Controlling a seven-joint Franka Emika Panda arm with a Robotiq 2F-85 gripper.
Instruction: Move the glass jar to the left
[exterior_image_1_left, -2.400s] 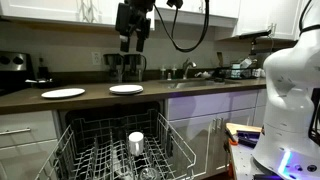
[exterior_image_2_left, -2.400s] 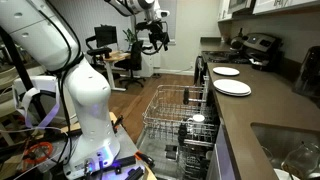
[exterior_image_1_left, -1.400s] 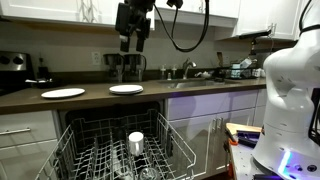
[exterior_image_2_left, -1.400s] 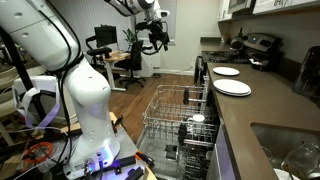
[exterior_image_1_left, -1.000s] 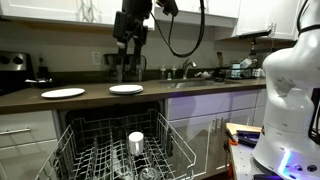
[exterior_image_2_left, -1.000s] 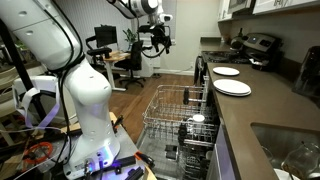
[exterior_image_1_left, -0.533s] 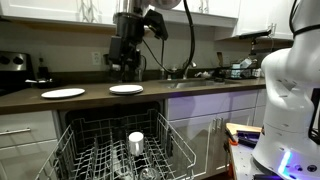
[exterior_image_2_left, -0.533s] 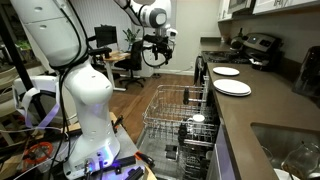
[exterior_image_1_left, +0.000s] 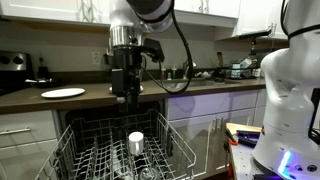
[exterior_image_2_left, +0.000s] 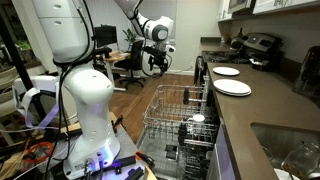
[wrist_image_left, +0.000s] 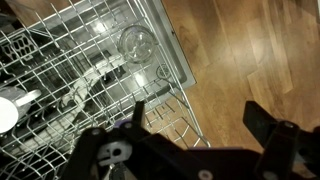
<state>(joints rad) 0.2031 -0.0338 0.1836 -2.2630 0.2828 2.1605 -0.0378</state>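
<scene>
The glass jar is clear with a wide round rim and sits in the pulled-out dishwasher rack near its edge, seen from above in the wrist view. I can make it out in the first exterior view. An opaque white-topped cup stands in the rack in both exterior views and shows at the left edge of the wrist view. My gripper hangs above the rack, open and empty, also seen from the side. In the wrist view its fingers hang over the rack's corner and the wood floor.
Three white plates lie on the dark counter; one shows at the left. A coffee maker stands at the back. My arm's white base stands beside the dishwasher. Wood floor lies beside the rack.
My arm has come down from high in front of the upper cabinets to just above the counter edge, over the open rack. The gripper stays open. Nothing in the rack has moved.
</scene>
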